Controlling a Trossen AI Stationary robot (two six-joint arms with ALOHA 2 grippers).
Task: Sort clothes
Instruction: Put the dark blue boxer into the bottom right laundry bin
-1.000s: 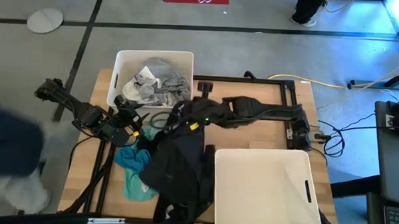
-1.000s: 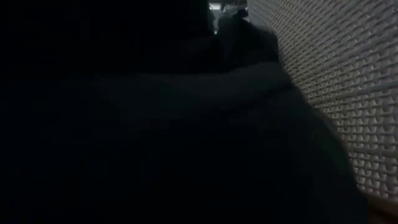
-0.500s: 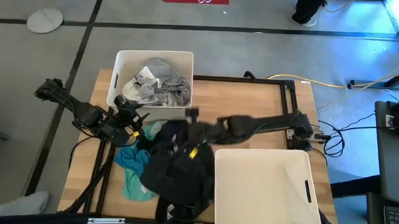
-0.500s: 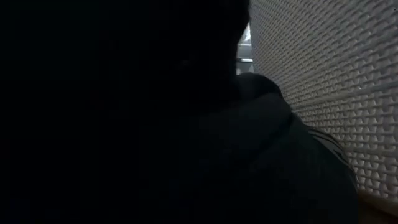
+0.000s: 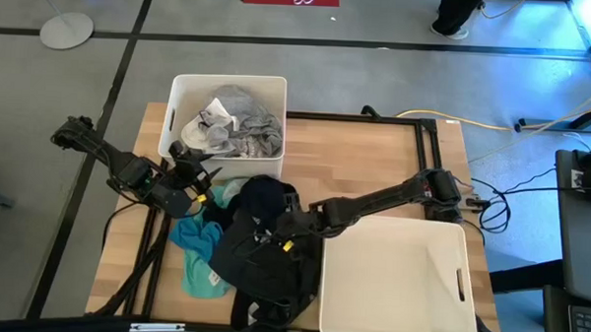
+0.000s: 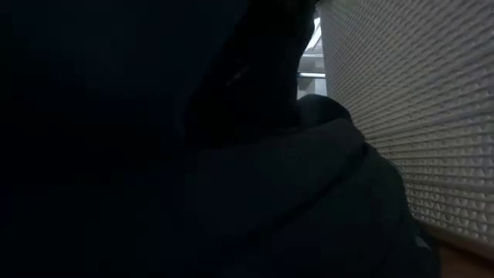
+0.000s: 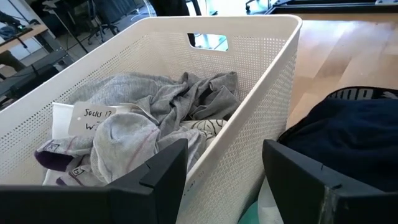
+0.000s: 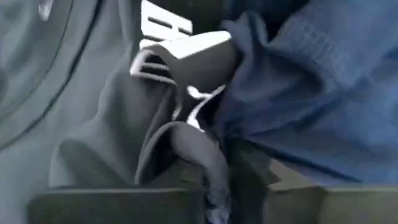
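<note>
Black garment pile point(image 5: 265, 254): soft, floppy, likely to drag; grab a bunched fold. Right gripper point(image 5: 286, 225) buried, fingers unclear. Left gripper point(image 5: 199, 174) spread, empty.

Robot lab, taped concrete floor point(image 5: 377, 80), cables point(image 5: 534, 120)

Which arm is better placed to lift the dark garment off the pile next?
The right. Its claw is down on the black garment, with dark fabric bunched between its fingers in the right wrist view. The left claw sits open beside the filled bin, holding nothing.
</note>
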